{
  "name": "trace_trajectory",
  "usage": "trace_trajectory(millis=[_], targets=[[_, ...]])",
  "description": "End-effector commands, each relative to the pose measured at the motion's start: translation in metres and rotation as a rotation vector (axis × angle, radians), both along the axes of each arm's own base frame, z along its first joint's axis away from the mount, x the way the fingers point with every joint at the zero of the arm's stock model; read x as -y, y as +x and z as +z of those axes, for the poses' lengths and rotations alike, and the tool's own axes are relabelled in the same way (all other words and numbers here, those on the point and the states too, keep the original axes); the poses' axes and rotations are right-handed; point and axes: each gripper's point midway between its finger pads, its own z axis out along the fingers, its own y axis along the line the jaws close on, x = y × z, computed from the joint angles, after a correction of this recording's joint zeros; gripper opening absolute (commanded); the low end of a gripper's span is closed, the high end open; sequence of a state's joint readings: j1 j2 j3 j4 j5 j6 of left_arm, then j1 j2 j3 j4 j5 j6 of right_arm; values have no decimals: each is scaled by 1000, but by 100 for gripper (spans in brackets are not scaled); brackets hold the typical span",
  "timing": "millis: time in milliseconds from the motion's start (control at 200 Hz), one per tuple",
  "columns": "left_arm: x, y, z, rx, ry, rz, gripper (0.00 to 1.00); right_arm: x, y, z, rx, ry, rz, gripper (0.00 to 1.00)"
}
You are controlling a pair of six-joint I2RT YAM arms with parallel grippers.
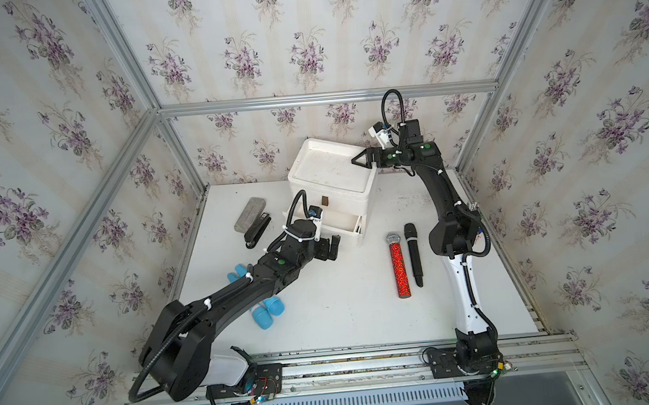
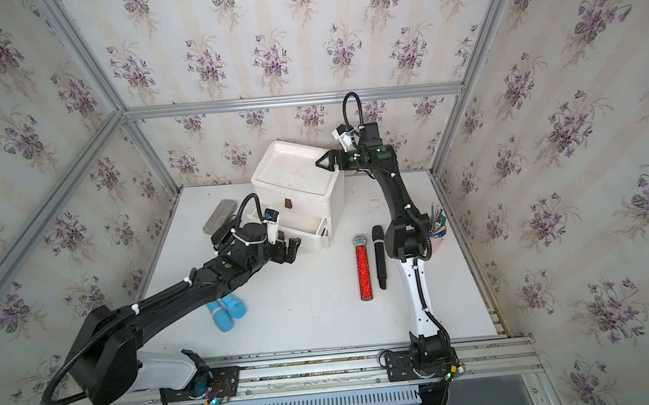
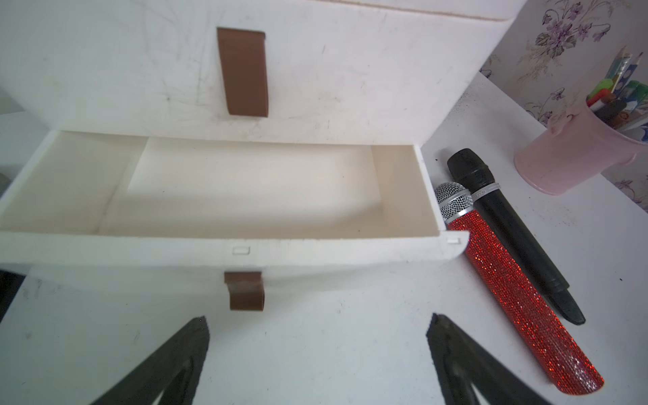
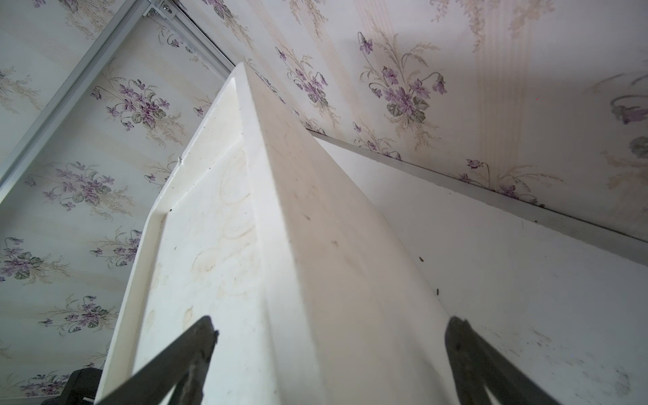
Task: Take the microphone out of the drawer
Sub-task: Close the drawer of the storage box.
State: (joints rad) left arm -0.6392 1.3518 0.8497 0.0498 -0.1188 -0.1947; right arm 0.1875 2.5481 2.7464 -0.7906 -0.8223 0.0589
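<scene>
— Fingers point(image 3: 168, 364) of the left hand point(image 3: 318, 319) fill the near edge of its wrist view, spread wide with nothing between them. What's ahead?

— Just ahead of it is the drawer point(image 3: 315, 245), pulled out, with its brown tab point(image 3: 245, 291) a little left of centre between the fingertips. Inside it is bare.

— So where's the mic?

— Two lie on the tabletop point(image 3: 350, 350), off to that hand's right, just past the drawer's right end. They are a red mic point(image 3: 515, 291) and a black mic point(image 3: 508, 228), side by side, touching or nearly so. Their long axes run parallel, heads about level with the fingertips, tails trailing back toward the robot's side.

— Which hand is nearer?

— Left. The right hand point(image 4: 332, 328) is up at the chest point(image 1: 328, 168), also open. Its jaws straddle the top's side edge and grip nothing. The mics lie down on the tabletop, well apart from it.

— Then the taking-out looks done.

— I'd judge so. Which of the two the task means, I can't tell.
</scene>
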Motion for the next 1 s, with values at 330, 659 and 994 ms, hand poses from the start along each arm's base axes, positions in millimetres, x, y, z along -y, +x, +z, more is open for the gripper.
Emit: trace_trajectory(millis=[330,659,994], targets=[[-14,3,-21,-26,115,35,99,-5,-14,-1,-24,-5,48,99],[-1,33,-35,-33,126,18,99,-8,-21,-8,-38,-21,73,99],[19,50,-26,7,78,-14,99,-19,-24,-20,-57,-31,90,98]])
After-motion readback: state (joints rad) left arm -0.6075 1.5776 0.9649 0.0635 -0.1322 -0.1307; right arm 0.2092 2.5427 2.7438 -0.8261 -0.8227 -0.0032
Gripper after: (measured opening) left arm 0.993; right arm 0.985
